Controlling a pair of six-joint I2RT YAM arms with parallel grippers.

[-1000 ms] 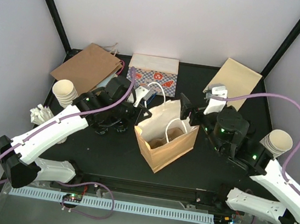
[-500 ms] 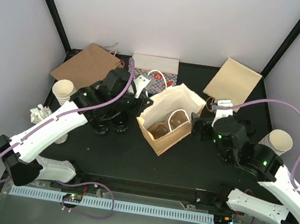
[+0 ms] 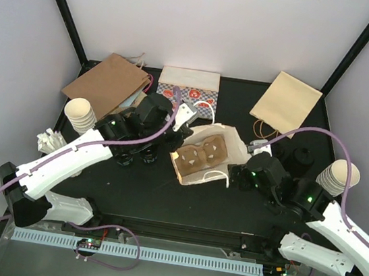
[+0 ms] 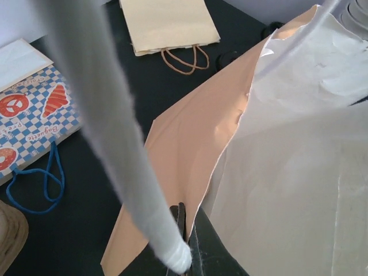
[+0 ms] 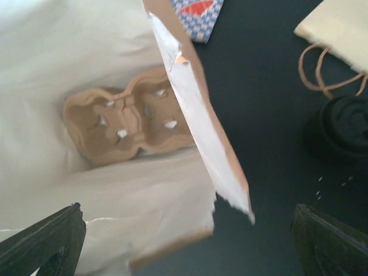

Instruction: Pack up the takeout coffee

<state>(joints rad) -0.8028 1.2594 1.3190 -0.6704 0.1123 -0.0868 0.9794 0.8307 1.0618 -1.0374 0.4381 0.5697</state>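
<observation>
The paper bag (image 3: 232, 139), upright a second ago, is now tipped toward the near right. The right arm has come down from above the bag's right rim to beside its mouth.

The left gripper (image 4: 187, 230) has its fingers pressed together on the bag's (image 4: 190, 144) rim, and a blurred white handle (image 4: 109, 132) runs up past them. From above, this gripper (image 3: 187, 116) sits at the bag's far left edge.

The right gripper (image 5: 184, 247) has its fingers spread wide, one dark tip (image 5: 46, 241) at each lower corner of its wrist view. It touches nothing and holds nothing. From above it (image 3: 234, 174) hovers just beside the bag's mouth, near a white handle loop.

The right wrist camera looks into the white-lined bag (image 5: 86, 46). A cardboard tray (image 5: 126, 123) lies at the bottom, and the hollows that show are bare. The tray (image 3: 201, 152) also shows from above.

One takeout coffee (image 3: 302, 157), a small black round cup, stands on the table outside the bag, to its right beyond the right arm. In the right wrist view the cup (image 5: 343, 123) sits near the handles of a flat tan bag (image 5: 339, 29).

That tan bag (image 3: 286, 102) lies at the right rear. A blue checkered box (image 3: 190, 88) lies at the rear centre and a flat brown bag (image 3: 106, 83) at the left rear. Stacked white paper cups stand at the left (image 3: 80, 114) and right (image 3: 339, 175) edges.
</observation>
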